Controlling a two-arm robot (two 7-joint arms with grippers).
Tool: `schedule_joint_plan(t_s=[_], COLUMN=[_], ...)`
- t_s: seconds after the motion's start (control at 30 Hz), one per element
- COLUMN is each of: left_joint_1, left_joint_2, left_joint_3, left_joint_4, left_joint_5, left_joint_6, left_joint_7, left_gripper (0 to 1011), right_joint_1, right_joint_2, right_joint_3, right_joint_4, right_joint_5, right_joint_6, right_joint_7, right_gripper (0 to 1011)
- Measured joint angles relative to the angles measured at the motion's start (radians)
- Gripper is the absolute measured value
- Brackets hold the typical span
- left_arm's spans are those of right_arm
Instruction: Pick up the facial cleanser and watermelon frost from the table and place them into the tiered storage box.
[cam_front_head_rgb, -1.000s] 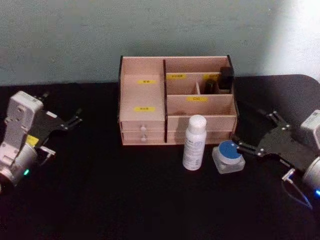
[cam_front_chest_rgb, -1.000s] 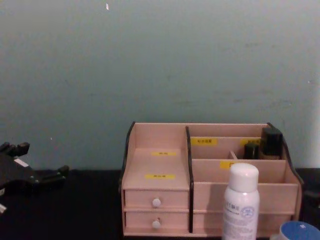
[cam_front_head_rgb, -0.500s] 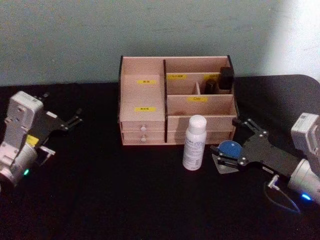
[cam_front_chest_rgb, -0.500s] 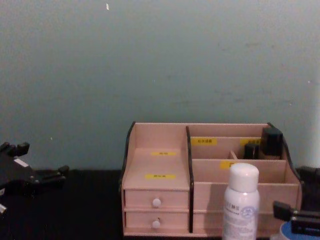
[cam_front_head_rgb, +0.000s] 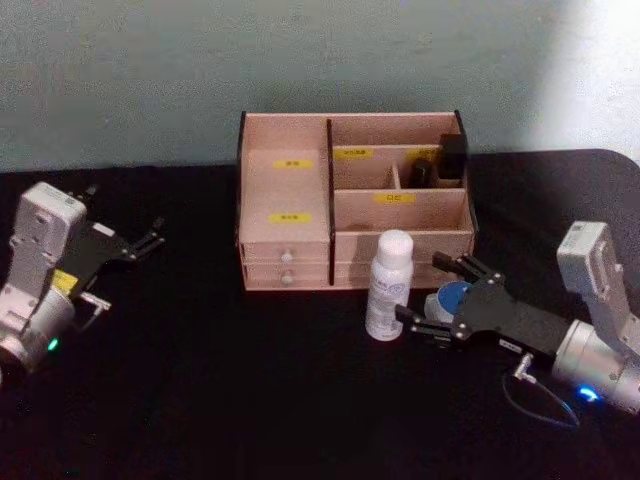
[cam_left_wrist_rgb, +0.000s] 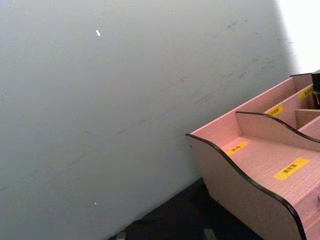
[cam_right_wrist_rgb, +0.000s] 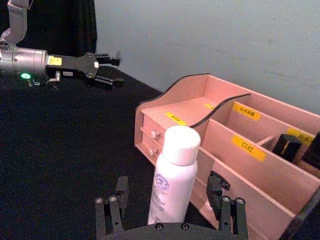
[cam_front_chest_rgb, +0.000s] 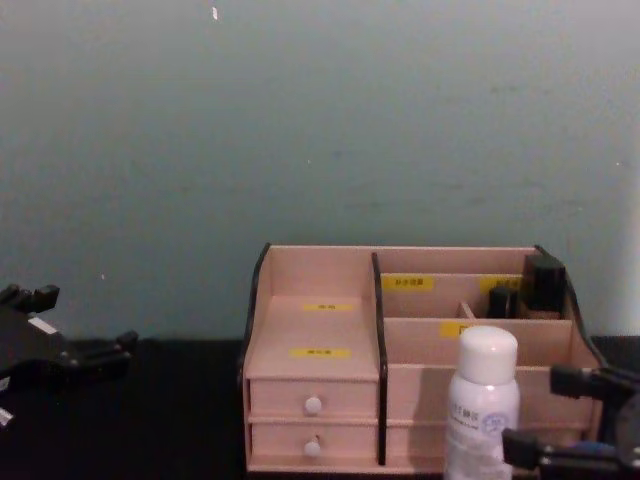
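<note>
Approach step, by my reading: right tool (cam_front_head_rgb: 420, 290) was spread, tips just beside white bottle (cam_front_head_rgb: 388, 285), which stood on table (cam_front_head_rgb: 250, 400) before tiered storage box (cam_front_head_rgb: 290, 190). Next move called for advance, then pinch. Left tool (cam_front_head_rgb: 152, 238) sat spread at left.

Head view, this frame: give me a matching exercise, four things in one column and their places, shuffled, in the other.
Things
1. white bottle
2. blue-lidded jar
3. dark containers
4. left tool

Places
A. in the back right compartment of the tiered storage box
B. between the open fingers of the right tool
C. upright on the table, just in front of the box
D. out at the table's left side, well apart from the box

Pairs: 1-C, 2-B, 3-A, 4-D
</note>
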Motion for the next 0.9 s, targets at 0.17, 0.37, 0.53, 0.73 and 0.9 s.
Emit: schedule_joint_plan(t_s=[0.17,0.37,0.53,0.73,0.9], left_joint_1=[0.000,0.000,0.000,0.000,0.000], left_joint_2=[0.000,0.000,0.000,0.000,0.000], left_joint_3=[0.000,0.000,0.000,0.000,0.000], left_joint_4=[0.000,0.000,0.000,0.000,0.000], left_joint_5=[0.000,0.000,0.000,0.000,0.000], left_joint_6=[0.000,0.000,0.000,0.000,0.000], left_joint_7=[0.000,0.000,0.000,0.000,0.000], left_gripper=[1001,1001,1001,1001,1001], right_joint_1=[0.024,0.047,0.062,0.077,0.091], right_joint_2=[-0.026,-0.053,-0.072,-0.087,-0.100], right_joint_3=[-0.003,-0.006,-0.008,-0.008,-0.013], right_joint_4=[0.031,0.063,0.086,0.110,0.133], right_joint_5=[0.004,0.007,0.007,0.003,-0.006], right_joint_6=[0.022,0.044,0.055,0.058,0.058], right_joint_7=[0.029,0.050,0.052,0.051,0.054], right_gripper=[1000,1000,1000,1000,1000])
